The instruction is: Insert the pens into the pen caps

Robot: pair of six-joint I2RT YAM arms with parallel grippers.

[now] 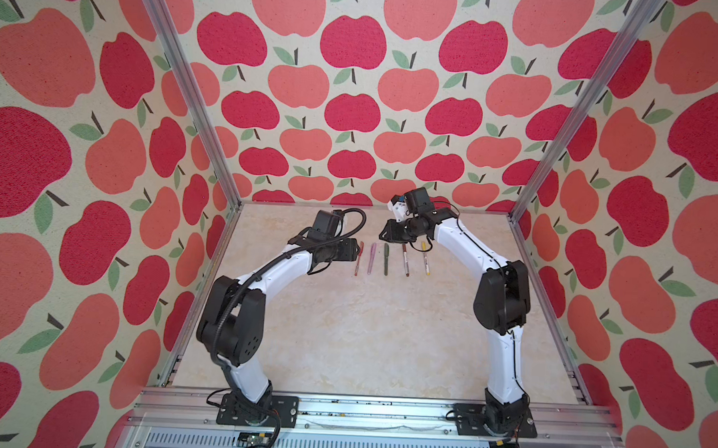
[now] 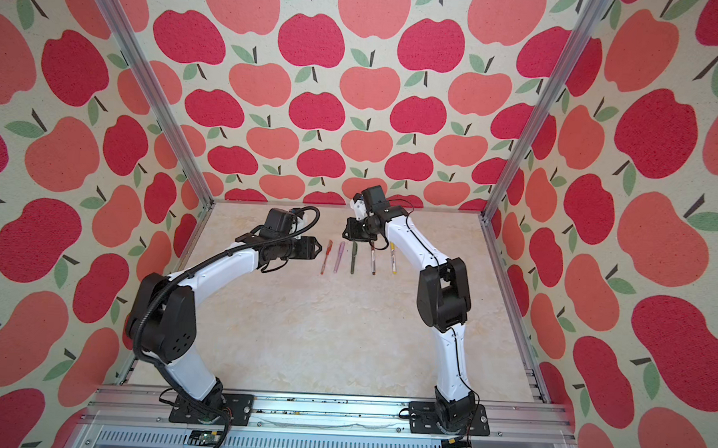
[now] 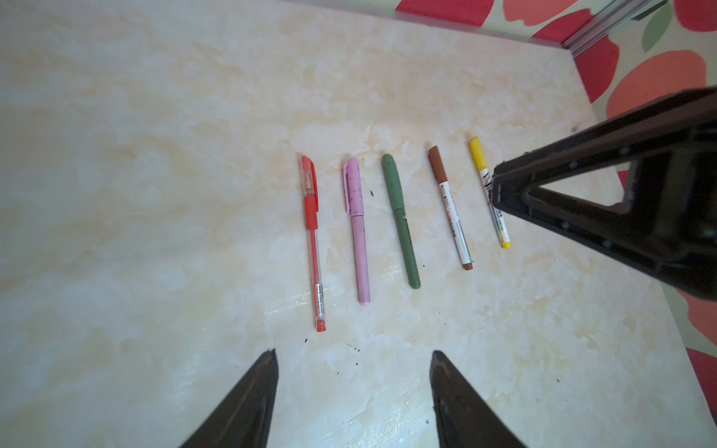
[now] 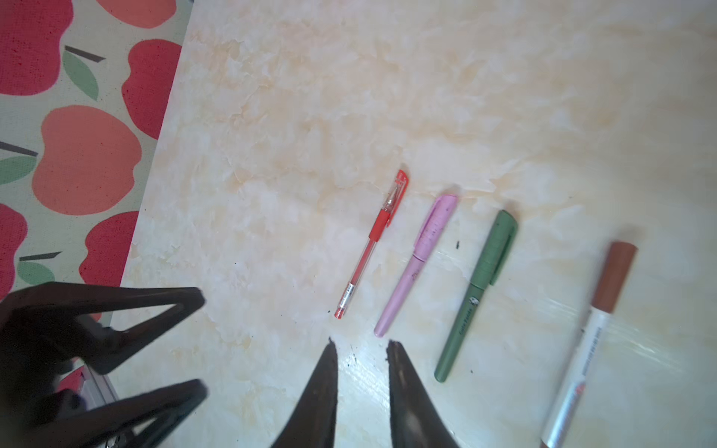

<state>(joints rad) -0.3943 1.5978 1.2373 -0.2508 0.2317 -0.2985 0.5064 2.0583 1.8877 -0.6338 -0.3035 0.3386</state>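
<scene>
Plainly, all five pens [image 1: 386, 259] lie side by side on the table [image 1: 344, 341], toward the middle of its far edge, with their caps [image 3: 437, 163] on and pointing at that edge: red pen [image 3: 313, 248], pink pen [image 3: 359, 248], green pen [image 3: 404, 236], brown-capped white pen [image 3: 452, 213], yellow-capped white pen [image 3: 479, 159]. The left jaws stand wide apart and empty, just beside the red pen (on its left-edge side). The right jaws are parted narrowly, gripping nothing, near the row.
</scene>
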